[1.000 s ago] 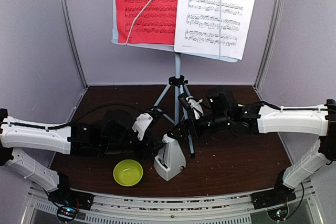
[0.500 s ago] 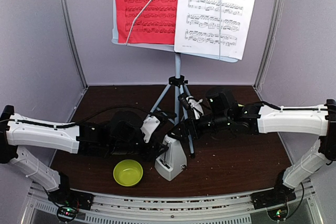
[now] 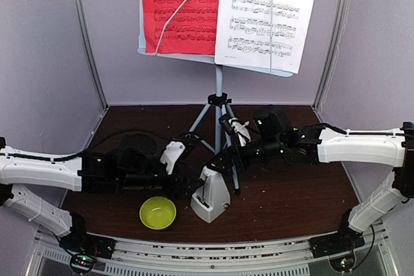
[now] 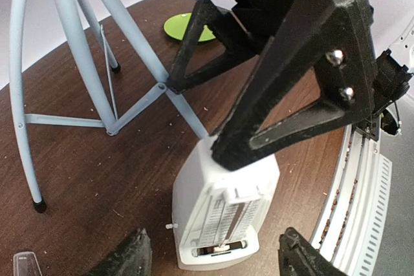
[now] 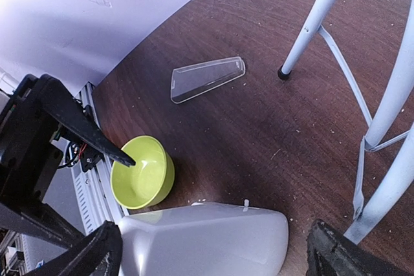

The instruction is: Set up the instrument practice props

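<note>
The pale music stand [image 3: 219, 85] stands at the back on tripod legs [image 4: 71, 43], holding a red sheet [image 3: 178, 11] and a white sheet [image 3: 265, 14] of music. The pale-grey pyramid metronome [image 3: 210, 197] stands upright in front of the tripod. My right gripper [image 3: 217, 161] is open, with its fingers on either side of the metronome's top [image 5: 207, 240]; one finger [image 4: 291, 88] touches it. My left gripper [image 3: 186, 180] is open just left of the metronome, whose front [image 4: 223, 221] faces the left wrist camera between the fingertips [image 4: 126, 260].
A lime-green bowl [image 3: 158, 212] sits near the front edge, left of the metronome, close to my left fingers. A clear plastic cover [image 5: 207, 77] lies flat on the brown table behind it. A flat green plate [image 4: 187, 25] lies beyond the tripod.
My left arm pushed right toward the metronome half a second ago and has drawn back a little to the left. The right arm and the metronome have hardly moved.
</note>
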### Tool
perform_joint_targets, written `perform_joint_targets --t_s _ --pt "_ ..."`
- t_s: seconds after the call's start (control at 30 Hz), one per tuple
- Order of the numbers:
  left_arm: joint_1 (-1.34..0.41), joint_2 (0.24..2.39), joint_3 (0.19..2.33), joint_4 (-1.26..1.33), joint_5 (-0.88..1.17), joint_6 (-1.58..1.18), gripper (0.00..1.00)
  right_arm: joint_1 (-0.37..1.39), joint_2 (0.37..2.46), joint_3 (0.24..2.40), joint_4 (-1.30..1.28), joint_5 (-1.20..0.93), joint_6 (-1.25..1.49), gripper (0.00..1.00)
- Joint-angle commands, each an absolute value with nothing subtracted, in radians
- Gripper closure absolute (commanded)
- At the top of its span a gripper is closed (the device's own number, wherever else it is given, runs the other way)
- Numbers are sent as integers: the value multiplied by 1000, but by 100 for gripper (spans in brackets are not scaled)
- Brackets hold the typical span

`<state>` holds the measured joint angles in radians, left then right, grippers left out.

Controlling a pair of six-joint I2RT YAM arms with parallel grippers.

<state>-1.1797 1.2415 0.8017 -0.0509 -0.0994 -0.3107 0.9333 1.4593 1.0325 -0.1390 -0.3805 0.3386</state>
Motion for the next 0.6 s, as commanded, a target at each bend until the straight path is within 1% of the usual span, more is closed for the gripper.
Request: perform_joint_targets --t_s 0.0,0.13,0.23,0.3,0.33,0.4,0.43,0.5,0.57 --pt "-1141 1183 739 -4 -78 -297 30 940 1421 1068 -256 -345 310 0" --pt "-1100 1162 712 -3 -75 -308 30 942 1372 1085 -266 -351 313 0" --pt "-1067 1158 699 2 -76 -323 32 942 1326 1056 -284 -341 313 0" --pt "-1045 1165 696 -2 -87 -333 34 942 1281 1013 -290 -327 318 0" --pt "-1034 1177 698 -13 -101 -338 36 943 1259 982 -293 -318 323 0" --pt "-1010 1202 714 -59 -129 -348 40 943 1225 919 -296 -306 335 3" --pt "-1002 1213 724 -71 -137 -348 41 943 1214 885 -299 -305 343 5" --pt "-994 1227 734 -77 -145 -348 43 951 1201 798 -268 -300 369 12" --pt "-990 1236 743 -75 -144 -351 43 970 1201 715 -195 -278 402 16"
